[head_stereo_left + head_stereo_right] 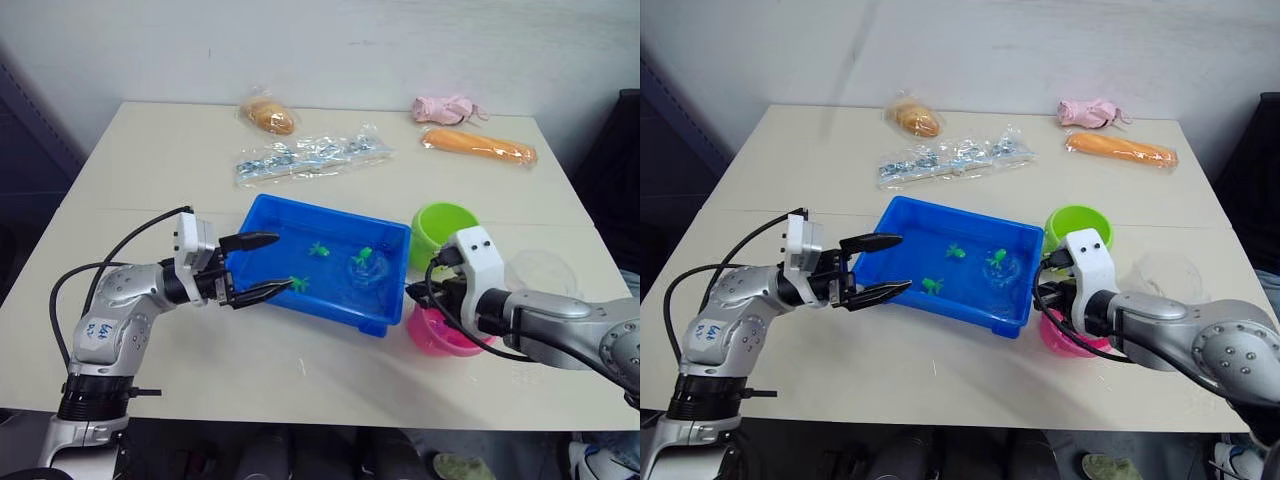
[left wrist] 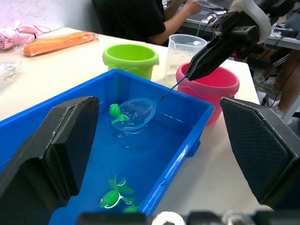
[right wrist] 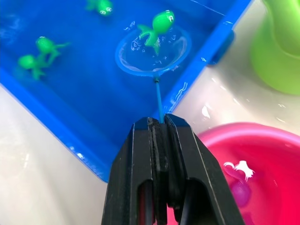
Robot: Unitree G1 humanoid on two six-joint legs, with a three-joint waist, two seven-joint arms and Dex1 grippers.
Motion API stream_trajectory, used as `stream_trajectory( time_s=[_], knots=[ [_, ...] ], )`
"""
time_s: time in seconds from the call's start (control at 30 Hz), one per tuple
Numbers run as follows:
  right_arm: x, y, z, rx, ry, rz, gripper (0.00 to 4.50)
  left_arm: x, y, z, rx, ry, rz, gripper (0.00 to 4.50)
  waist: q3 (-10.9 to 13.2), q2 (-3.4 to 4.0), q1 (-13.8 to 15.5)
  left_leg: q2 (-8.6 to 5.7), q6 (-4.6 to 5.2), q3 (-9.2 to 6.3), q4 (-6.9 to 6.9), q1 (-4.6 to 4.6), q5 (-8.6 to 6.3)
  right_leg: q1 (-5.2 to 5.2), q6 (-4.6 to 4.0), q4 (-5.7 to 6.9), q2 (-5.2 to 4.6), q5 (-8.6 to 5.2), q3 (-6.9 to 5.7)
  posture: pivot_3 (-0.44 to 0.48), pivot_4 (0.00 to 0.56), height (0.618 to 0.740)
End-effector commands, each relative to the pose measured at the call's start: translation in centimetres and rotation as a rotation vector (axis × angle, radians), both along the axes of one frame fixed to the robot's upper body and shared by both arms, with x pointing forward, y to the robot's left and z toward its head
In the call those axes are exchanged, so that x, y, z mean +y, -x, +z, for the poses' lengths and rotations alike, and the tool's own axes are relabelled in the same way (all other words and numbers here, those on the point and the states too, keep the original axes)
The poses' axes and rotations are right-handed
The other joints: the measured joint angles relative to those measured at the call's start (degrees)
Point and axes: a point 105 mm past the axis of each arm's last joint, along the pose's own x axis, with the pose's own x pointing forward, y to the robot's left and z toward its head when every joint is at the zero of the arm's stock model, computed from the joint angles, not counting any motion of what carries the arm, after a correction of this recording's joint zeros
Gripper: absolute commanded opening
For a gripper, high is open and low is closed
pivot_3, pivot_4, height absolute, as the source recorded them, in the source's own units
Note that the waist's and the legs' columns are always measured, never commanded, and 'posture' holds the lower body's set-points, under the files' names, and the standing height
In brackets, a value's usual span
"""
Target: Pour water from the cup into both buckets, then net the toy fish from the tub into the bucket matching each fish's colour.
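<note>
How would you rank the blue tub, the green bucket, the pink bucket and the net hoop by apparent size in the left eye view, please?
1. Blue tub, largest.
2. Green bucket and pink bucket: look alike, and the right arm covers part of the pink one, so unranked.
3. Net hoop, smallest.

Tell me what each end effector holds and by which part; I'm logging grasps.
Right end effector pinches the net by its handle's end. Left end effector is open, in the air at the tub's left side, holding nothing.
</note>
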Motion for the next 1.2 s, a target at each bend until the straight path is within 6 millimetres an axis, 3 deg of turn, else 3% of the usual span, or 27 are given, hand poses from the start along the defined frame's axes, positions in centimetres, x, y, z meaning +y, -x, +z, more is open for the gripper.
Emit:
stream_trajectory(
  time_s=[0.03, 0.37, 0.57, 0.7, 0.97, 1.2],
  knots=[
    [0.0, 0.2, 2.4, -0.127, -0.052, 0.032, 0.0, 0.0, 0.2, 0.9, -0.041, -0.004, -0.01, 4.46, 0.0, 0.0, 0.0, 0.0, 0.0, -0.01, 0.0, 0.0, 0.0, 0.0, 0.0, 0.0, 0.0, 0.0, 0.0, 0.0, 0.15, 0.74],
    [-1.8, 1.7, 4.7, -0.324, -0.107, 0.071, 0.0, -0.7, -0.3, 0.9, -0.042, 0.01, -0.033, 4.46, 0.0, 0.0, 0.1, -0.03, -0.01, 0.0, 0.0, 0.03, 0.0, 0.02, 0.01, 0.05, 0.01, 0.01, 0.02, 0.0, 0.15, 0.74],
    [-6.3, 1.9, 5.9, -0.404, -0.005, -0.03, 0.0, -1.4, -0.7, 1.0, -0.044, 0.019, -0.061, 4.46, 0.0, 0.0, 0.2, -0.03, -0.01, 0.13, 0.0, 0.08, 0.01, 0.05, 0.01, 0.08, 0.02, 0.01, 0.03, 0.0, 0.15, 0.74],
    [-8.1, 2.3, 6.5, -0.407, -0.013, -0.054, 0.0, -1.7, -0.9, 1.1, -0.05, 0.024, -0.073, 4.46, 0.0, 0.0, 0.1, -0.05, -0.02, 0.25, 0.01, 0.13, 0.02, 0.1, 0.02, 0.11, 0.02, 0.01, 0.05, 0.0, 0.15, 0.74],
    [-12.2, 2.2, 5.9, -0.344, 0.019, -0.2, 0.0, -2.2, -1.4, 1.2, -0.056, 0.054, -0.067, 4.46, 0.0, 0.0, 0.1, -0.04, -0.05, 0.37, 0.04, 0.18, 0.03, 0.09, 0.01, 0.22, 0.04, 0.01, 0.1, 0.0, 0.15, 0.74],
    [-13.3, 1.1, 5.4, -0.366, 0.132, -0.245, 0.0, -2.6, -1.4, 1.1, -0.059, 0.058, -0.078, 4.46, 0.0, 0.0, 0.0, -0.04, -0.08, 0.44, 0.09, 0.24, 0.05, 0.08, 0.01, 0.36, 0.04, 0.01, 0.15, 0.0, 0.15, 0.74]
  ],
)
